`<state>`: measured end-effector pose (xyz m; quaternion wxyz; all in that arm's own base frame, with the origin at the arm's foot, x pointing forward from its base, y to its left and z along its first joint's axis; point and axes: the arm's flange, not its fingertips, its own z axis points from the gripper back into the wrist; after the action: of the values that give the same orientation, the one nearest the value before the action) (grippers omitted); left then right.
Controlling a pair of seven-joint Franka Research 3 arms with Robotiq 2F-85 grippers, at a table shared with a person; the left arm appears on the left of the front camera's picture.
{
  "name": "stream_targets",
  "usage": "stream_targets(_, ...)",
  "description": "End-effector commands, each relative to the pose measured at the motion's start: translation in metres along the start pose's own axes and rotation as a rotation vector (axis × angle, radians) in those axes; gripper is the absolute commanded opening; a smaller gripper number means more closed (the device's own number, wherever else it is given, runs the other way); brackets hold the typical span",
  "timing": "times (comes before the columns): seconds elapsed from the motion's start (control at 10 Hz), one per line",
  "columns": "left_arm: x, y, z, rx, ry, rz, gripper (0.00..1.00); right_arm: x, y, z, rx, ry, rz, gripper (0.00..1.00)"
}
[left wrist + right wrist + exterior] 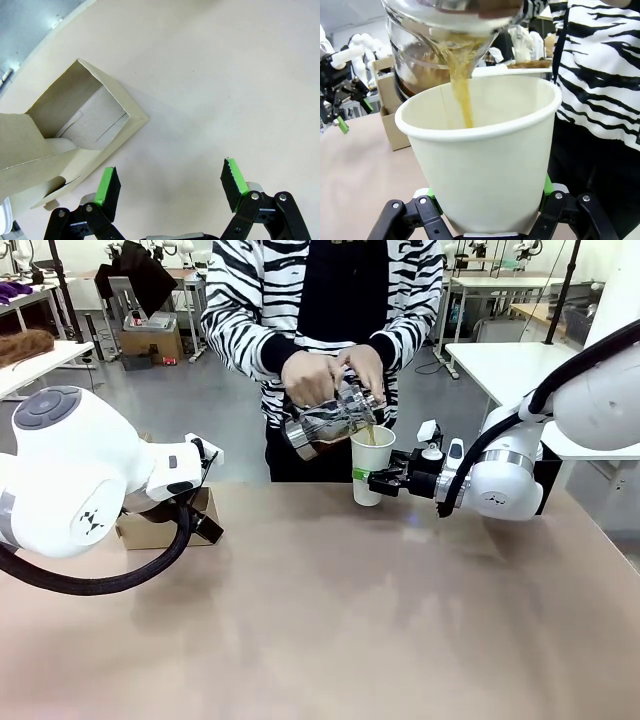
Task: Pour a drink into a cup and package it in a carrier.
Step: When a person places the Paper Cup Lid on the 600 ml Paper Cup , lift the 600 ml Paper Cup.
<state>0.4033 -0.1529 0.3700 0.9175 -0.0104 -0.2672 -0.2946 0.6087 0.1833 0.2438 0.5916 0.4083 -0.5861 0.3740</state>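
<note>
A person's hands tilt a clear glass jug [325,422] and the brown drink [462,95] streams into the white paper cup [370,465]. The cup has no lid and stands at the far middle of the table. My right gripper [378,478] is shut on the cup's lower wall. In the right wrist view the cup [485,165] sits between that gripper's [487,212] green pads. My left gripper [170,185] hangs open above bare table, just beside the brown cardboard carrier [85,130]. The carrier [150,530] lies at the table's left, partly hidden behind my left arm.
The person in a striped top [250,300] stands at the far edge, right behind the cup. The tabletop [330,620] stretches bare in front of both arms. Other tables [500,365] and equipment stand farther back.
</note>
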Motion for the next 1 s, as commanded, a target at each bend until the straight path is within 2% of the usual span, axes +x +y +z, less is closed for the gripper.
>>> stream_targets(0.0, -0.0001, 0.0006, 0.0005, -0.002, -0.002, 0.002, 1.00, 0.0021, 0.0016, -0.0009, -0.002, 0.002, 0.004, 0.80)
stream_targets(0.9, -0.0001, 0.0006, 0.0005, -0.002, -0.002, 0.002, 1.00, 0.0021, 0.0016, -0.0009, -0.002, 0.002, 0.004, 0.80)
